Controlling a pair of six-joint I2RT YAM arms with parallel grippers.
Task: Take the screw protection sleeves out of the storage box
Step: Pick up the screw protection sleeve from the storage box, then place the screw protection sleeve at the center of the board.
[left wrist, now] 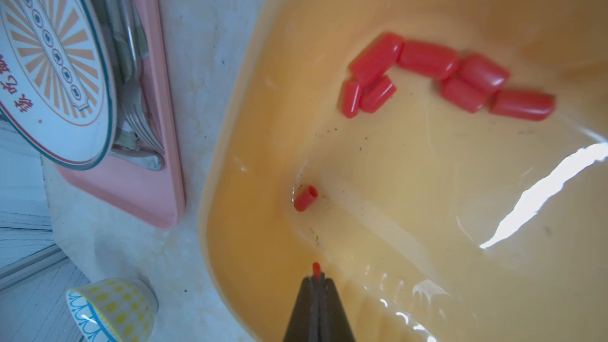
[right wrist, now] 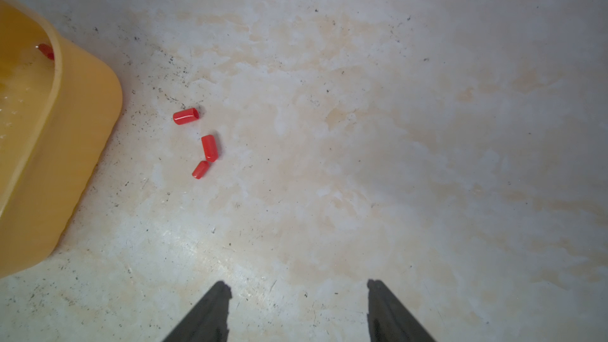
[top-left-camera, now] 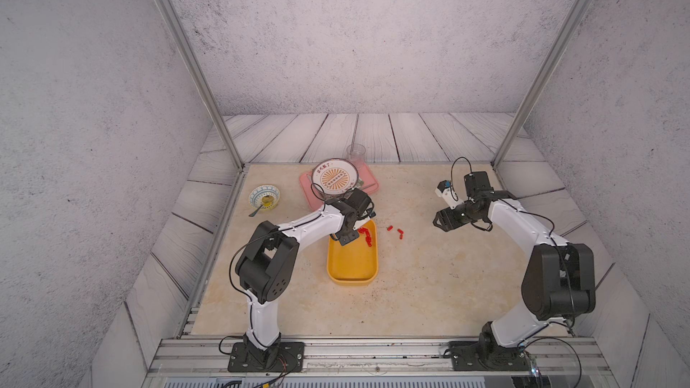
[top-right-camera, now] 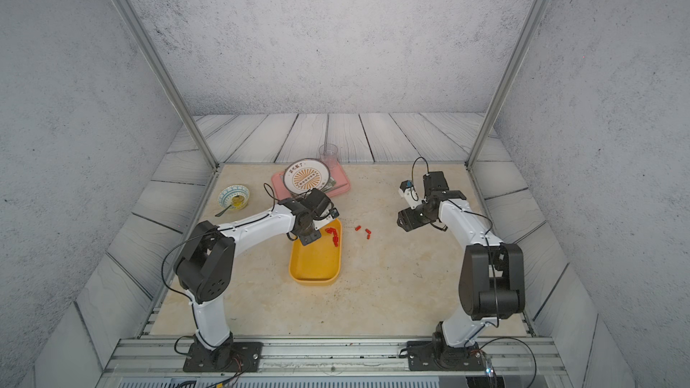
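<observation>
The storage box lies mid-bench, its far end under the left tool. That tool is pinched tight on the held sleeve, of which only a red tip shows past the jaws. The grip looks shallow, so lift slowly. Raise straight up until clear of the rim, then carry it across to the three placed sleeves, which lie on the bench just beside the box. Release low, since a short cylinder is likely to roll. The right tool hovers wide and empty, well apart from the box. Inside the box, a cluster of screw protection sleeves lies touching, with a lone sleeve apart from it.

Grey textured walls and aluminium posts enclose the cell. The bench is a pale marbled slab, speckled with dirt. At its far side a pink tray bears a patterned plate. A clear cup and a small bowl stand nearby.
</observation>
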